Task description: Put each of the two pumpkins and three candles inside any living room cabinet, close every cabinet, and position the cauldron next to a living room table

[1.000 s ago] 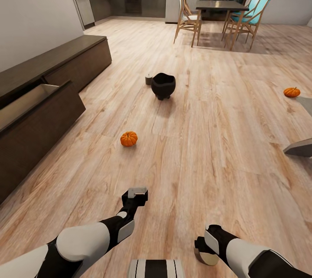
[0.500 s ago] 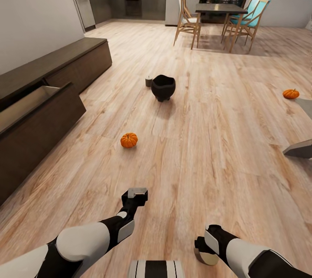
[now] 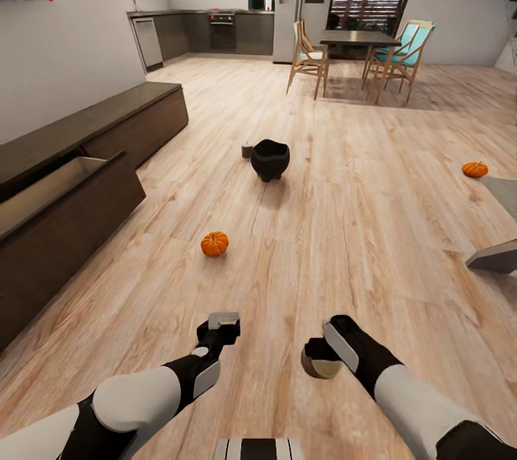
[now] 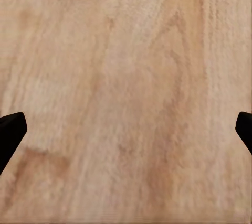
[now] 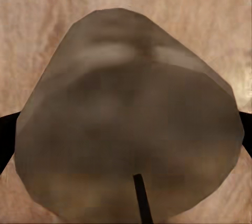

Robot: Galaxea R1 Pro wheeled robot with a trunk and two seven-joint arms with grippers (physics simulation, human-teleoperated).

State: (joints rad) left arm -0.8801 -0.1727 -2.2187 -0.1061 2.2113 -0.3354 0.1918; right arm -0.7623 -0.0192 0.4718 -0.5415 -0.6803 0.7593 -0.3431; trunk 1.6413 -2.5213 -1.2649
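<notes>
the right claw [image 3: 321, 359] has risen toward twelve o'clock, clamped on a candle [image 5: 126, 135] — carry underway. left claw [image 3: 222, 321] gapes wide, empty. the open cabinet [image 3: 68, 191] drawer waits at nine o'clock, a pumpkin [image 3: 214, 243] ahead.

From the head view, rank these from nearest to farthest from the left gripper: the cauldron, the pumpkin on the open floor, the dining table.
1. The pumpkin, on the floor just ahead of the left gripper.
2. The cauldron, farther ahead and slightly right, with a candle at its left.
3. The dining table, at the far end by the window.
</notes>
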